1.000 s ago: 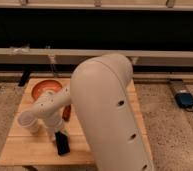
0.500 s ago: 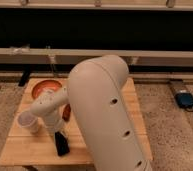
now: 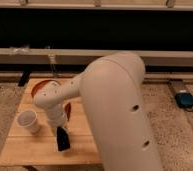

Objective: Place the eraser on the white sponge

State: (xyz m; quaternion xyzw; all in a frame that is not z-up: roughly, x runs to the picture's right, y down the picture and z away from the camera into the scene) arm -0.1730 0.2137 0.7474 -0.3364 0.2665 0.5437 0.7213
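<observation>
Since half a second ago, the arm (image 3: 117, 100) has swung its bulky upper link slightly right. The gripper (image 3: 61, 129) stays low over the near part of the wooden table (image 3: 20, 152), right at the eraser (image 3: 63, 141). You cannot tell whether the gripper has hold of the eraser. The white cup (image 3: 28, 121) stands just left, the red bowl (image 3: 40, 89) farther back. The arm hides the table's right half from you.
</observation>
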